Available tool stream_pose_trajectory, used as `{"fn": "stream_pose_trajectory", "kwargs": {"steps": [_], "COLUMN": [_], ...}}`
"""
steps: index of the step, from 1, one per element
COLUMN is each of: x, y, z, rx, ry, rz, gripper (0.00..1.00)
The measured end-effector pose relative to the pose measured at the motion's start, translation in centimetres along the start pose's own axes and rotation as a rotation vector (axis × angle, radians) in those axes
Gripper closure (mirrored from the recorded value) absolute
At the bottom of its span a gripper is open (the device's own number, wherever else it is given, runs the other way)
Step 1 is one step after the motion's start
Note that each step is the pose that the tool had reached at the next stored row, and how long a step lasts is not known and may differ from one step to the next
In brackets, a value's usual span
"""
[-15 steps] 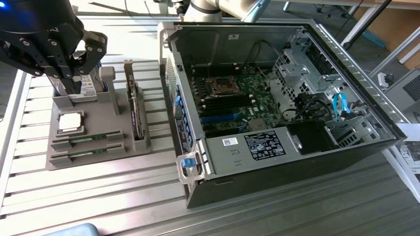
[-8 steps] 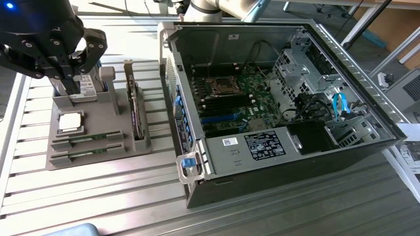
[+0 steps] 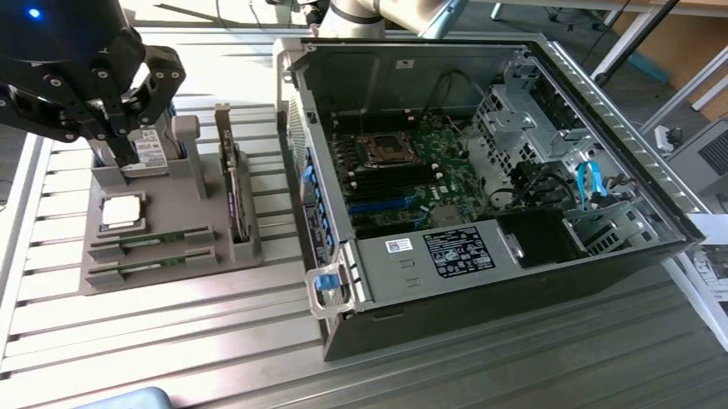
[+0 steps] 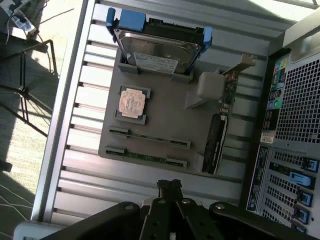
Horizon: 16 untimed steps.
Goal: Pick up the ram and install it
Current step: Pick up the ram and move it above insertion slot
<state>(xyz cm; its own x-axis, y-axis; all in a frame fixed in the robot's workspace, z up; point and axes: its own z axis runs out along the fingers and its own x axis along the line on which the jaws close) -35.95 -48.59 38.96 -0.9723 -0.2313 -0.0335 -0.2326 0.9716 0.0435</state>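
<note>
Two thin green ram sticks with small dark chips sit in the grey plastic holder (image 3: pixel 170 213) on the slatted metal table (image 3: pixel 170 341). In the exterior view I see the first ram stick (image 3: pixel 153 241) just beside the square silver processor chip (image 3: pixel 122 211), and the second ram stick (image 3: pixel 153 264) parallel to it, at the holder's edge. Both lie with the long axis along the exterior view's left-right line. The black gripper (image 3: pixel 123 146) hangs high above the ram-stick end of the holder, only seemingly in front of the silver hard drive (image 3: pixel 146 160), with its jaws pressed together and nothing between them. The sticks are the parts nearest to it, with the processor chip beyond them. The open black computer case (image 3: pixel 615 94) stands at the exterior view's right. In the wrist view the gripper (image 4: pixel 169 186) is closed and empty too. The second ram stick (image 4: pixel 146 156) is the one closest to it, then the first ram stick (image 4: pixel 150 137), then the processor chip (image 4: pixel 132 102) and the hard drive (image 4: pixel 157 52). Both sticks lie crosswise to that line, untouched in their slots.
</note>
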Motion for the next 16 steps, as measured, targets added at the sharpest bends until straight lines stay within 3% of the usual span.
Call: {"fn": "stream_pose_trajectory", "kwargs": {"steps": [16], "x": [0.01], "y": [-0.02], "z": [0.43], "rx": [-0.0057], "ry": [0.0147], "rz": [-0.313], "gripper": [0.89]}}
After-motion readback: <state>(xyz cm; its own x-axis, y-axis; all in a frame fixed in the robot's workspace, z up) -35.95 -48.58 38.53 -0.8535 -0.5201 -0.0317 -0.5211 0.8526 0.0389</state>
